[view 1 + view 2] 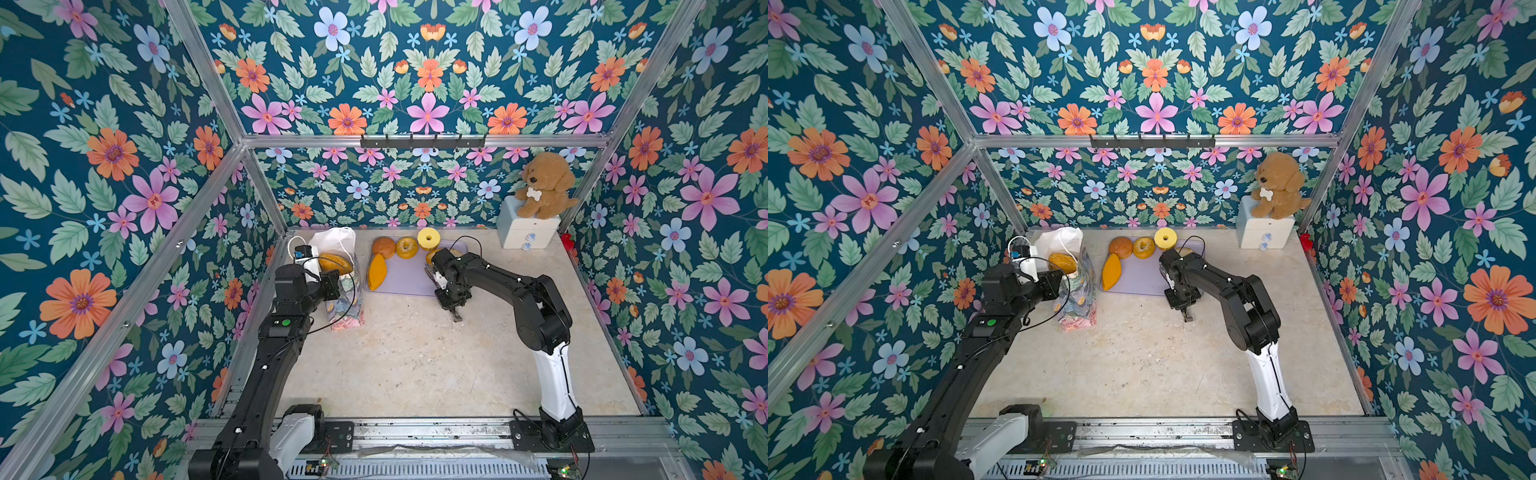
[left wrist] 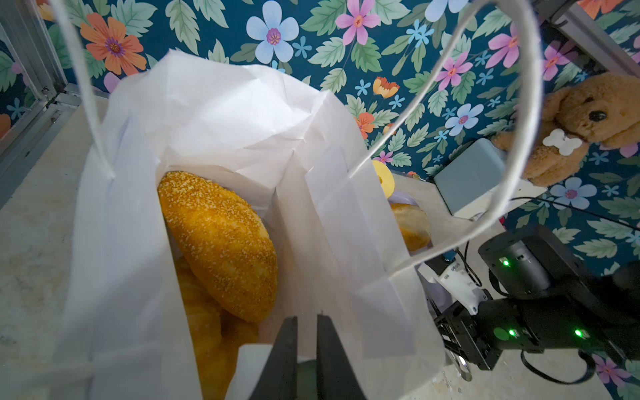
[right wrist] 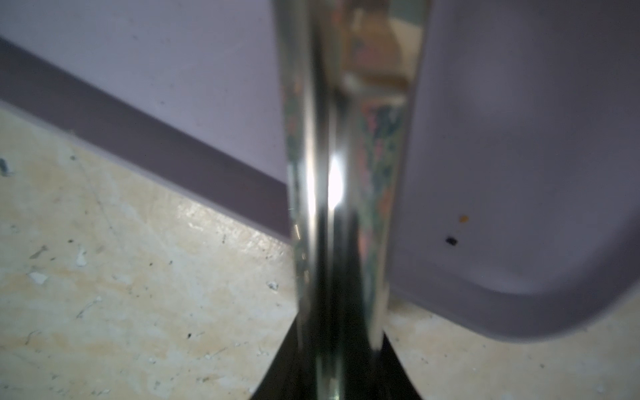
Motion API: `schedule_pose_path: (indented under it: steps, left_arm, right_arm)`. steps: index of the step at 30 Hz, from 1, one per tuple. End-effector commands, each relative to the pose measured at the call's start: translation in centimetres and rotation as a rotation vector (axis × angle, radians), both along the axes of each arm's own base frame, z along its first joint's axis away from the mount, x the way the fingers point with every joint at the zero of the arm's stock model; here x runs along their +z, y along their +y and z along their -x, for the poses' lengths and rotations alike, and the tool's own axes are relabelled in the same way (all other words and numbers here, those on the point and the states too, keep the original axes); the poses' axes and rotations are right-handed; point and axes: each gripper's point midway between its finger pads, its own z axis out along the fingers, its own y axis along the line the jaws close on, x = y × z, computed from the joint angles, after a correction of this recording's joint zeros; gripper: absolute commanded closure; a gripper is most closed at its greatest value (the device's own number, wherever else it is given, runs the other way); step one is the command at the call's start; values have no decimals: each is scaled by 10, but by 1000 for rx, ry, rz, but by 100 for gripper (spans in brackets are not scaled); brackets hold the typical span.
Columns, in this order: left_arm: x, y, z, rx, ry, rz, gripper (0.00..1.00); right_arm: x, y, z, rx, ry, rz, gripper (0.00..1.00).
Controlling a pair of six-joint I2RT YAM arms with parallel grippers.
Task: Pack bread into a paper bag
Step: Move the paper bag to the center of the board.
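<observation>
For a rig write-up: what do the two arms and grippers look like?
The left arm and right arm are mostly black, with rounded joints, small white dots and one white link by the base. The left bears a round green mark and a white box at its wrist. Thin black cables loop off both wrists. The left gripper has flat, black, tapering fingers.
</observation>
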Motion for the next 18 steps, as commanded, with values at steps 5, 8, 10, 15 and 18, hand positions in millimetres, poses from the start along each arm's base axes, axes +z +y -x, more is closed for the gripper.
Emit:
schedule_pose_path:
  steps: [5,8,10,15,18]
  left_arm:
    - [-5,15,-33,116,-21,34,88]
    - [0,12,-48,109,-42,46,89]
    - [6,12,-57,105,-61,46,89]
    - [29,9,-78,88,-124,46,90]
    - [33,6,-91,77,-141,54,90]
  right_arm:
    - [-3,2,-3,20,9,15,72]
    - [-1,6,-6,20,3,2,72]
    - [2,9,-7,19,-2,-12,72]
    - [4,13,-7,23,-9,-27,72]
    - [3,14,-7,23,-5,-27,72]
